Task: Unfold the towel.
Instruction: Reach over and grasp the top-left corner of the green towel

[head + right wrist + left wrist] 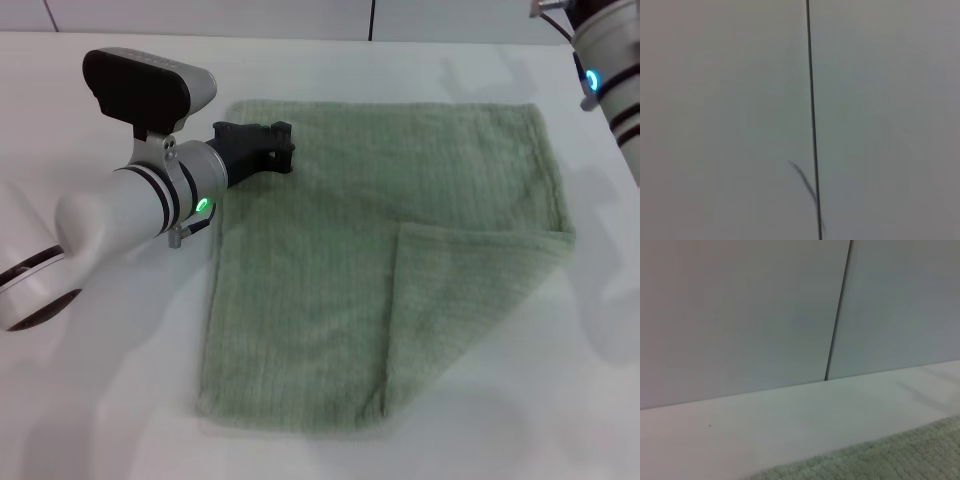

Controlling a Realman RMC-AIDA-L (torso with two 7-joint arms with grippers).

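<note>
The pale sage-green towel lies spread on the white table in the head view. Its near right corner is folded over onto the cloth as a triangular flap; the other corners lie flat. My left gripper is over the towel's far left part, close to its far left corner, with nothing seen in it. The left wrist view shows a strip of the towel's edge and the table beyond. Only the forearm of my right arm shows, at the far right above the table; its gripper is out of view.
A grey panelled wall with a dark vertical seam stands behind the table's far edge. The right wrist view shows only this wall and seam. Bare white table surrounds the towel on all sides.
</note>
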